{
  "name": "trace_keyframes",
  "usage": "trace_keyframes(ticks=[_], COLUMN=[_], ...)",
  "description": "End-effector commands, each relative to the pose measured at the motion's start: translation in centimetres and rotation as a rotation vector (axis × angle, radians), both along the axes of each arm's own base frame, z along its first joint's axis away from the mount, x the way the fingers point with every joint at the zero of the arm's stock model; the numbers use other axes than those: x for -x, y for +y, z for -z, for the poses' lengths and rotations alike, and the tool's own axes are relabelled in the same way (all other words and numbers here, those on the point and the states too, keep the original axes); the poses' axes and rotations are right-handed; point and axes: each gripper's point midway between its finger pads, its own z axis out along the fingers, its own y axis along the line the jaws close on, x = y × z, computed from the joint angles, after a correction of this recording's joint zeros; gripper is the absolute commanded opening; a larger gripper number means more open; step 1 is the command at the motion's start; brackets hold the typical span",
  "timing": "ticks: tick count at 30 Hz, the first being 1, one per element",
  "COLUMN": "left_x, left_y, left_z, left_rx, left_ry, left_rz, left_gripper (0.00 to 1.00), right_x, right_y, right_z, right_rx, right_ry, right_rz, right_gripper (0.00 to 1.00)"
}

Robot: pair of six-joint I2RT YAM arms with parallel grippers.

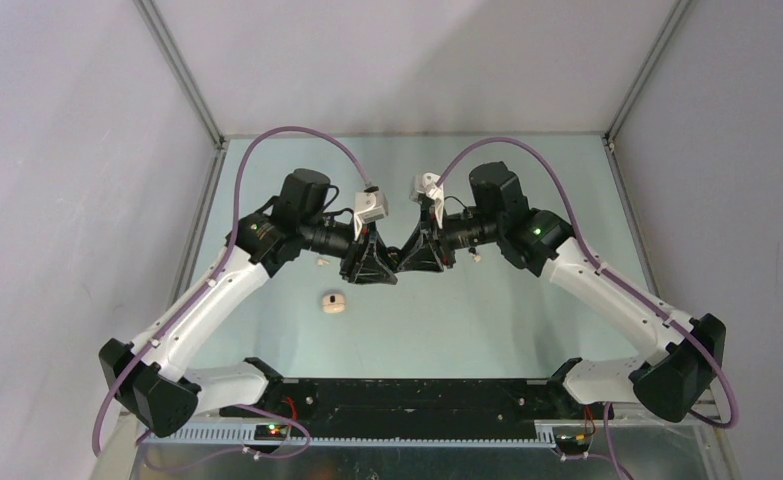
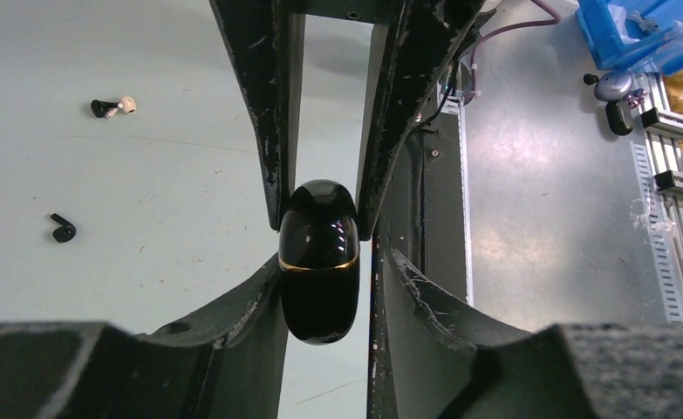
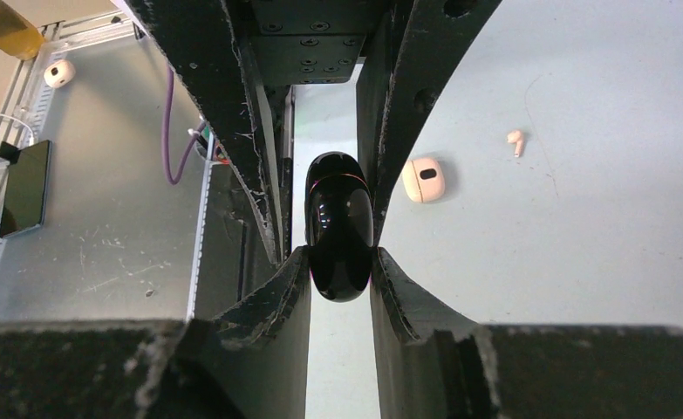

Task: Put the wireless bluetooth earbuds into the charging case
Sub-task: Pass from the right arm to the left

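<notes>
Both grippers meet tip to tip above the middle of the table, around a glossy black pebble-shaped case (image 2: 320,288) (image 3: 339,218) with a thin gold seam. My right gripper (image 3: 340,255) (image 1: 405,265) is shut on one end of it. My left gripper (image 2: 331,262) (image 1: 387,275) stands open around the other end: one finger touches the case, the other is a narrow gap away. The beige charging case (image 1: 334,301) (image 3: 423,180) lies shut on the table, with a cream earbud (image 3: 516,141) (image 1: 320,262) beyond it. A black earbud (image 2: 63,229) and a black-and-cream pair (image 2: 113,106) lie on the other side.
Grey enclosure walls (image 1: 87,150) bound the table on three sides. Past the near edge is a metal bench (image 2: 547,175) with a blue bin (image 2: 643,35). The right wrist view shows a phone (image 3: 23,188) and a small white round object (image 3: 58,72) there.
</notes>
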Motion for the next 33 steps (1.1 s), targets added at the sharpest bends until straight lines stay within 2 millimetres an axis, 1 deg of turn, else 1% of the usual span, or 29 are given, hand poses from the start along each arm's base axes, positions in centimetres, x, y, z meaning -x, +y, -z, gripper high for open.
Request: trace_keyframes(ticks=[1, 6, 8, 11, 15, 19, 21, 22, 23, 24, 25, 27, 28, 29, 30, 32, 33], left_x=[1.0, 0.9, 0.6, 0.4, 0.3, 0.2, 0.1, 0.1, 0.1, 0.0, 0.1, 0.0, 0.1, 0.1, 0.0, 0.1, 0.1], left_y=[-0.2, -0.3, -0.3, -0.4, -0.4, -0.4, -0.4, -0.5, -0.5, -0.5, -0.4, -0.4, -0.3, -0.3, -0.3, -0.2, -0.2], left_z=[-2.7, -2.4, -2.4, -2.2, -2.1, -2.2, -2.2, -2.2, -2.2, -2.2, -2.2, -2.1, -2.0, -1.9, -1.9, -1.7, -1.7], left_rx=[0.066, 0.062, 0.060, 0.057, 0.054, 0.055, 0.055, 0.054, 0.055, 0.052, 0.053, 0.049, 0.046, 0.045, 0.044, 0.042, 0.043], left_ry=[-0.059, -0.053, -0.050, -0.046, -0.047, -0.049, -0.050, -0.051, -0.052, -0.052, -0.055, -0.058, -0.057, -0.062, -0.067, -0.069, -0.068], left_rz=[0.053, 0.052, 0.042, 0.035, 0.027, 0.021, 0.020, 0.018, 0.019, 0.018, 0.018, 0.015, 0.015, 0.016, 0.012, 0.013, 0.016], left_gripper=[0.48, 0.50, 0.48, 0.40, 0.37, 0.33, 0.26, 0.20, 0.17, 0.12, 0.11, 0.09, 0.09, 0.08, 0.08, 0.08, 0.08], right_x=[-0.4, -0.3, -0.4, -0.4, -0.4, -0.4, -0.4, -0.3, -0.3, -0.3, -0.3, -0.3, -0.2, -0.2, -0.2, -0.2, -0.3], right_y=[0.3, 0.4, 0.5, 0.5, 0.5, 0.5, 0.6, 0.6, 0.7, 0.7, 0.6, 0.5, 0.4, 0.3, 0.2, -0.1, -0.2], right_z=[-0.5, -0.5, -0.5, -0.4, -0.6, -0.5, -0.3, -0.3, -0.2, -0.3, -0.2, -0.5, -0.7, -0.9, -1.1, -1.4, -1.4], right_rx=[-0.027, -0.027, -0.025, -0.024, -0.023, -0.017, -0.011, -0.010, -0.008, -0.008, -0.007, -0.012, -0.017, -0.024, -0.028, -0.037, -0.039], right_ry=[-0.002, -0.009, -0.017, -0.031, -0.059, -0.088, -0.096, -0.098, -0.100, -0.101, -0.103, -0.107, -0.108, -0.109, -0.107, -0.107, -0.106], right_rz=[-0.001, 0.000, 0.004, 0.011, 0.026, 0.039, 0.040, 0.038, 0.035, 0.035, 0.035, 0.034, 0.034, 0.034, 0.034, 0.034, 0.036], right_gripper=[0.14, 0.14, 0.13, 0.13, 0.13, 0.11, 0.11, 0.12, 0.12, 0.13, 0.14, 0.21, 0.28, 0.32, 0.39, 0.48, 0.49])
